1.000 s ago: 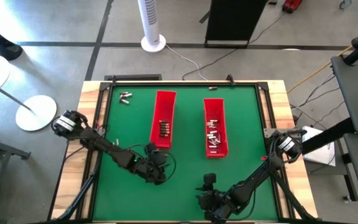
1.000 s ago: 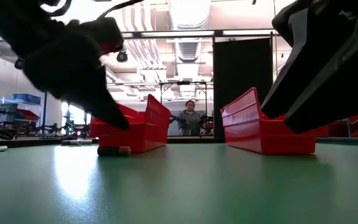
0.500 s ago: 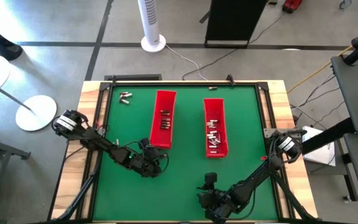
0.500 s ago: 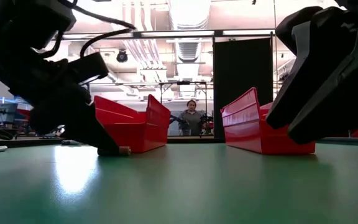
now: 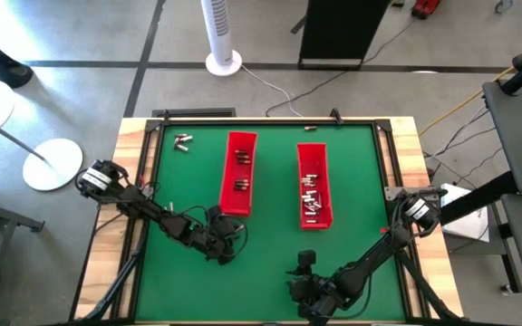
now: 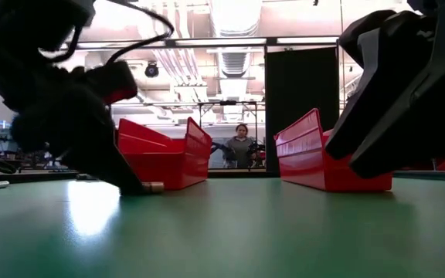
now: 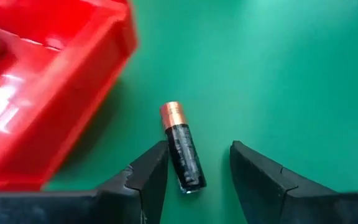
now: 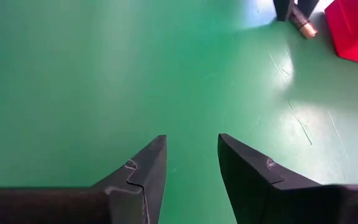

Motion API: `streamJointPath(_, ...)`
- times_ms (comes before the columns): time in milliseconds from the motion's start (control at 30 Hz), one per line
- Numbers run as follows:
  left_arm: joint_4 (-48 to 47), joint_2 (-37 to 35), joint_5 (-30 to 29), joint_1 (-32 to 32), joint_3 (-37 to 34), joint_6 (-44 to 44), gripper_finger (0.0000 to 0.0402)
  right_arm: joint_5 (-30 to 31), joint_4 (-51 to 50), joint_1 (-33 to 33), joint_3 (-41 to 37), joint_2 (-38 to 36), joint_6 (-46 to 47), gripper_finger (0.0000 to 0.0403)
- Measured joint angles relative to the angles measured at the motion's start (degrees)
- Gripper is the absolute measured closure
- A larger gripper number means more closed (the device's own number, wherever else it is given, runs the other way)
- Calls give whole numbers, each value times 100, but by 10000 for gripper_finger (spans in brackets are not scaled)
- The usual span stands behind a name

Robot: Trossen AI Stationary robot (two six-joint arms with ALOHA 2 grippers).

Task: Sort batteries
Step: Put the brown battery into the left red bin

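One battery [image 7: 183,152], black with a copper end, lies on its side on the green mat just off the near end of the left red tray [image 5: 239,172]. My left gripper [image 7: 202,149] is down at the mat, open, one finger on each side of the battery; the low view shows the battery's copper end [image 6: 154,186] sticking out past the fingers. More batteries lie in the left tray and in the right red tray [image 5: 314,186]. My right gripper [image 8: 192,140] hangs open over bare mat near the table's front edge [image 5: 304,270]. My left gripper's fingers come slanting down from the near left and lie along the battery. One finger [image 7: 157,165] stands right against the battery's long side [image 7: 174,155]; whether it touches I cannot tell. The other finger is clear of it. The battery lies flat on the mat.
A few loose batteries [image 5: 182,140] lie on the mat at the far left corner, another [image 5: 311,128] at the far edge. A person [image 6: 240,145] stands in the room beyond the table. Open mat lies between the trays and along the near side.
My left gripper has come down to the mat and a little toward the left tray's near end, so that its fingers now stand around the lying battery. The battery has stayed where it was.
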Motion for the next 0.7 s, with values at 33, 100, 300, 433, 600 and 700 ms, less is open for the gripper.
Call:
streamJointPath(33, 1, 0, 53, -14, 49, -44, 249, 0, 0, 0, 0, 0, -1, 268)
streamJointPath(100, 6, 0, 54, -78, 142, -181, 257, -1, 0, 0, 2, 0, -2, 273)
streamJointPath(300, 19, 47, -63, -286, 183, -481, 329, -3, -7, 2, 0, 0, -2, 287)
streamJointPath(433, 88, 387, -210, -397, 346, -567, 360, -6, -22, 0, 0, -2, -2, 293)
streamJointPath(600, 144, 1126, -349, -461, 984, -310, 349, -10, -27, 0, 0, -2, 0, 299)
streamJointPath(700, 10, 1570, -455, -468, 1422, -100, 331, -10, -30, 0, -2, -2, 0, 301)
